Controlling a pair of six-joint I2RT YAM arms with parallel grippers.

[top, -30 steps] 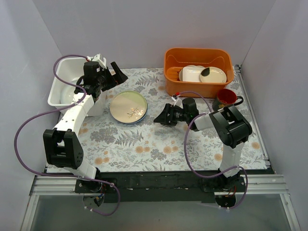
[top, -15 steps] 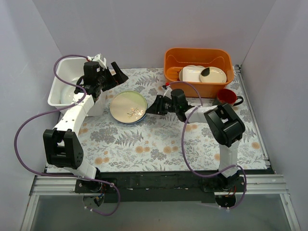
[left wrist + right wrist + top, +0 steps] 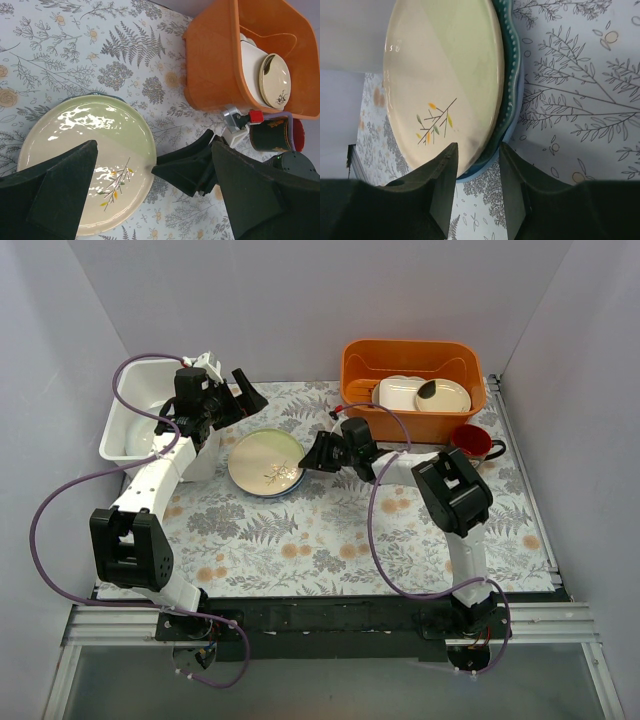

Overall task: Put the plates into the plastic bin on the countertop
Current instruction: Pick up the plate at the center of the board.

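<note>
The right gripper's [image 3: 318,453] half-closed jaws straddle the right rim of the stacked plates [image 3: 265,462] mid-countertop [image 3: 330,540]; whether they pinch yet is unclear. It should clamp firmly before lifting toward the plastic bin [image 3: 112,430] at far left, where the left gripper [image 3: 240,390] hangs wide open and empty.

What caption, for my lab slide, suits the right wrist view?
Right gripper straddling the rim of the leaf-sprig plate, stacked on a teal plate, on the fern-print countertop.

Cream-green sprig plate [image 3: 265,460] lies flat atop a teal plate [image 3: 512,75] on the fern-print countertop [image 3: 330,530]; white plastic bin [image 3: 122,425] stands left.
</note>
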